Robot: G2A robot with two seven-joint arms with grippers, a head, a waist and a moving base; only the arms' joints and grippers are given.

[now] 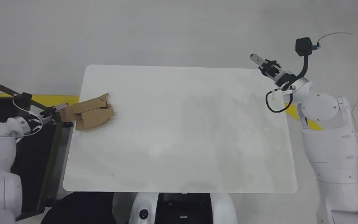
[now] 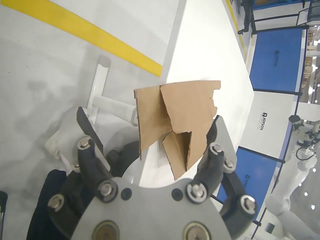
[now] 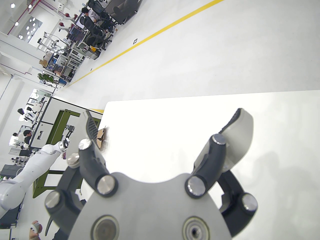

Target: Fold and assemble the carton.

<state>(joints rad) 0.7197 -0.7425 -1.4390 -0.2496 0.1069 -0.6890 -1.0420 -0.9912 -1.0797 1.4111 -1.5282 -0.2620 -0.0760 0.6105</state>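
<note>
The carton (image 1: 92, 112) is a flattened brown cardboard piece with loose flaps at the table's left edge, partly overhanging it. In the left wrist view the carton (image 2: 180, 116) lies between the fingers of my left gripper (image 2: 150, 116), which stands open; one finger (image 2: 218, 131) overlaps the cardboard's edge in the view. From above, the left gripper (image 1: 56, 113) sits just off the table at the carton's outer end. My right gripper (image 1: 262, 61) hovers open and holding nothing over the table's far right corner; from the right wrist, the right gripper (image 3: 162, 123) looks across the table toward the distant carton (image 3: 101, 134).
The white table (image 1: 184, 157) is bare apart from the carton. A dark rack (image 1: 33, 162) stands on the floor beside the table's left edge, under the left arm. A yellow floor line (image 2: 82, 31) runs past that side.
</note>
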